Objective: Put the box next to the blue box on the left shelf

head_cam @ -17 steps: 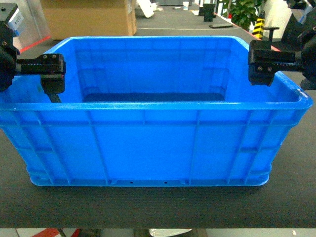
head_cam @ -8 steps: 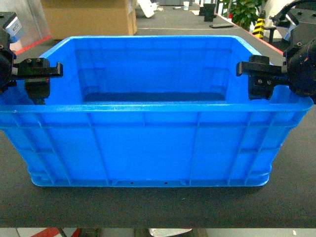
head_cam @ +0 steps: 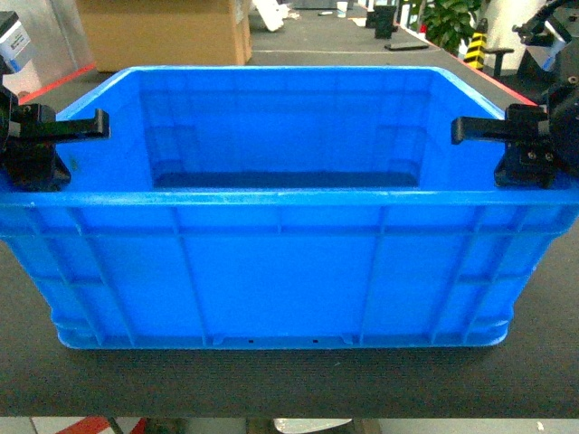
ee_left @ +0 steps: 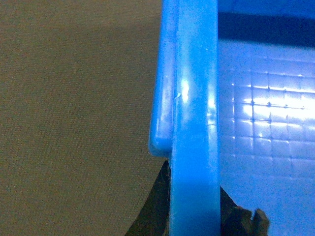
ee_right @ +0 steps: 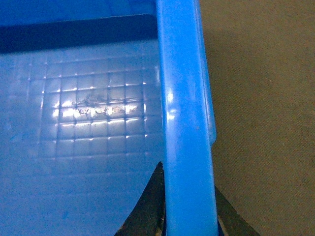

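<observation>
The box [head_cam: 289,262], a large blue crate with ribbed walls and a thick rim, stands on the dark table [head_cam: 289,384] and fills the head view. My left gripper [head_cam: 41,149] straddles its left rim [ee_left: 194,98]; in the left wrist view the black fingers [ee_left: 160,206] press that rim from both sides. My right gripper [head_cam: 525,149] is shut on the right rim [ee_right: 184,108] the same way, fingers [ee_right: 150,206] against it. The grid-embossed floor [ee_right: 88,113] shines inside. The other blue box and the left shelf are out of view.
A cardboard carton [head_cam: 163,32] stands behind the box at the back left. At the back right are a green plant [head_cam: 448,18] and a yellow-black striped post [head_cam: 474,50]. The table's front edge runs just below the box.
Both grippers have moved outward from over the box's inside to its side rims. The box now looks slightly larger and lower in the head view.
</observation>
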Tool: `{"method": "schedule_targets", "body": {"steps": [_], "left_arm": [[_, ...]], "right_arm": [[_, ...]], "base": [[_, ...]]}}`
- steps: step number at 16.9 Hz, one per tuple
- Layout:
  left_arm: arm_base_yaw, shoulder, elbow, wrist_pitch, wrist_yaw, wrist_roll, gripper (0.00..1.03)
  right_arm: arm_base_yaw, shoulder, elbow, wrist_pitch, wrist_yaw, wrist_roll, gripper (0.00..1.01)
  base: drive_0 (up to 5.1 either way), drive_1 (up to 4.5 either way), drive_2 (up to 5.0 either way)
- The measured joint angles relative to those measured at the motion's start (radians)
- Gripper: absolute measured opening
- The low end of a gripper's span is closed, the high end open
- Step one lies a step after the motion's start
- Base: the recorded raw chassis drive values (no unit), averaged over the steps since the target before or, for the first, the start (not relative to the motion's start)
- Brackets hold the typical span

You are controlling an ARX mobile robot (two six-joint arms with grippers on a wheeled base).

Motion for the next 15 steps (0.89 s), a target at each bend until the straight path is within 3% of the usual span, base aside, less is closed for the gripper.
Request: {"method": "schedule_targets", "body": {"steps": [4,9,12,15], "left_arm": [[-0.051,-0.135,-0.118,0.052,-0.038,-0.001,0.08],[-0.159,-0.388,-0.265,0.109,-0.163,0.000,0.08],[-0.201,-0.535,-0.372,0.061,-0.206,-0.011,0.08],[-0.242,-0.703,-0.460,-0.034,-0.242,-0.052,0.08]], "right_arm": [[0.000,-0.143,-0.138,0.048,0.018,-0.006,0.10],[0.013,-0.411,-0.328,0.128,0.053,-0.031,0.10],[0.059,-0.560,-0.447,0.093,0.098,-0.023,0.10],[0.101,-0.686,-0.521,0.040,0.124,-0.011,0.10]], "base": [[0.0,0.00,0.0],[0.0,0.00,0.0],[0.0,0.00,0.0],[0.0,0.00,0.0]]}}
